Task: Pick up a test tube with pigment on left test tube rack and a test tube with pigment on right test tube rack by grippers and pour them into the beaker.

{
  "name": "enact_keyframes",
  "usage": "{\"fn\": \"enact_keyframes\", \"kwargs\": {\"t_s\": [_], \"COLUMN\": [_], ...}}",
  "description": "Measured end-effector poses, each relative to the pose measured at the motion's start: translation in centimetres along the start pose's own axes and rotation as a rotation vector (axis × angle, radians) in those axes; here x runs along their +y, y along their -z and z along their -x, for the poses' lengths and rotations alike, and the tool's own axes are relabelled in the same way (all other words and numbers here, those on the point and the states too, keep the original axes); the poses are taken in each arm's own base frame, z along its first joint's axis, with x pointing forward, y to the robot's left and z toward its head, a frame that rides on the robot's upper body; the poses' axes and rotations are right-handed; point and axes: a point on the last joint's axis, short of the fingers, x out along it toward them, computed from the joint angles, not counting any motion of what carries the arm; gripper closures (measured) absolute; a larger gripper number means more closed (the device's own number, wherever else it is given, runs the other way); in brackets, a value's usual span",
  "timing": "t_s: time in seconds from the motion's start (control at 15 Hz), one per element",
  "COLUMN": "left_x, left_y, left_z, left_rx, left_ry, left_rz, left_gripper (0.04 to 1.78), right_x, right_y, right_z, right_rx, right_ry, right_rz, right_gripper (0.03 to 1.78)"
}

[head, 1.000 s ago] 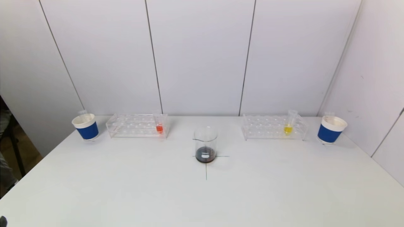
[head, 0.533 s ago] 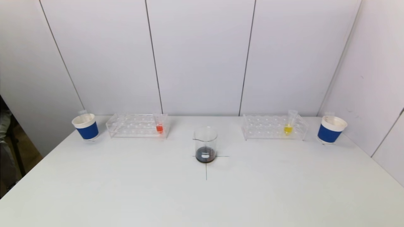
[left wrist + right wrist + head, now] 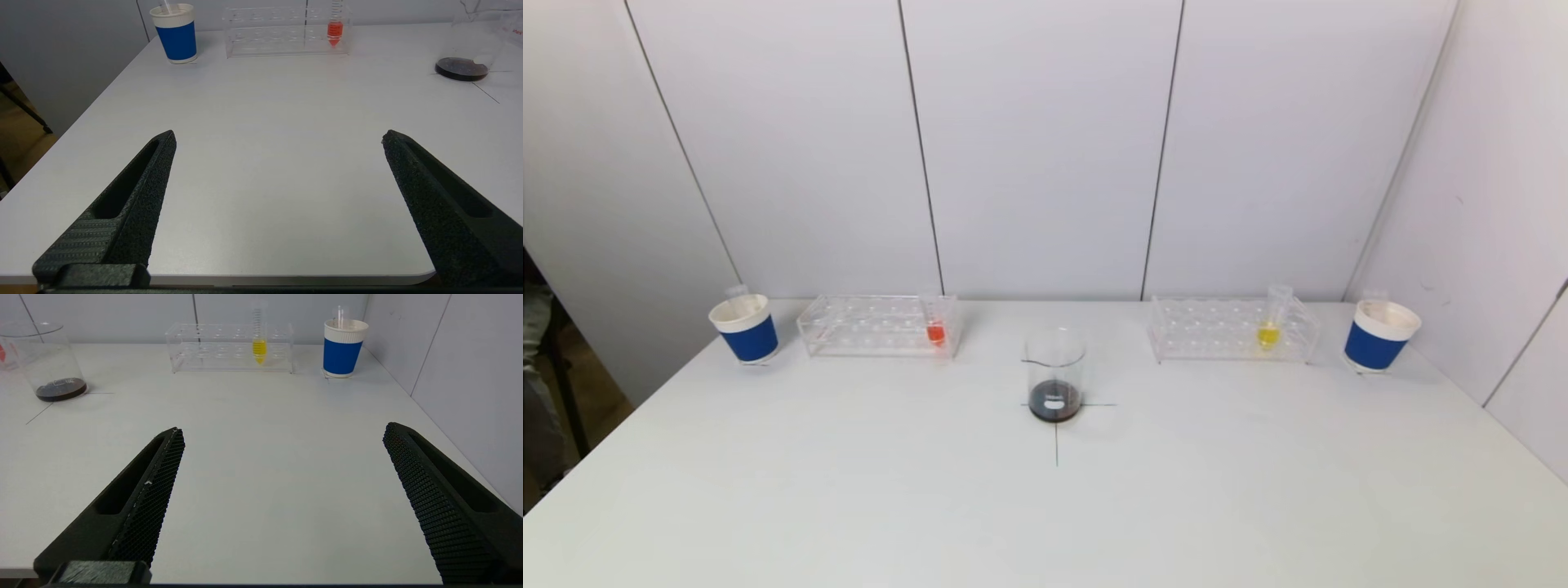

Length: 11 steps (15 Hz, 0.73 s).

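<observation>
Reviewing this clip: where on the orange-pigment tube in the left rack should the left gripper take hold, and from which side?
Probably the clear upper section of the orange tube, above the left rack. It stands upright, its lower part enclosed, so the open left gripper should approach from the table's near side, then lift straight up.

Orange pigment tube [image 3: 936, 333], yellow pigment tube [image 3: 1267, 335], dark-bottomed beaker [image 3: 1054, 376], blue-and-white cups [image 3: 745, 328], white table [image 3: 849, 474].

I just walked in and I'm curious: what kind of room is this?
Probably a small chemistry-style lab bench: a glass beaker holding dark liquid, and two clear test tube racks with coloured liquid in tubes, on a white table.
</observation>
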Motion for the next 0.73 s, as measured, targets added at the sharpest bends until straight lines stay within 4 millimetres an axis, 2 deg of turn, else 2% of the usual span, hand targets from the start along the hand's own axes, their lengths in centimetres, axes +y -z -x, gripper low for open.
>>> {"fn": "enact_keyframes", "kwargs": {"t_s": [0.73], "left_x": [0.00], "left_y": [-0.01], "left_z": [0.00], "left_rx": [0.000], "left_ry": [0.000], "left_rz": [0.000], "left_gripper": [0.06], "right_x": [0.00], "right_y": [-0.01], "right_z": [0.00], "right_rx": [-0.001], "right_ry": [0.001], "right_rz": [-0.019], "right_gripper": [0.04]}}
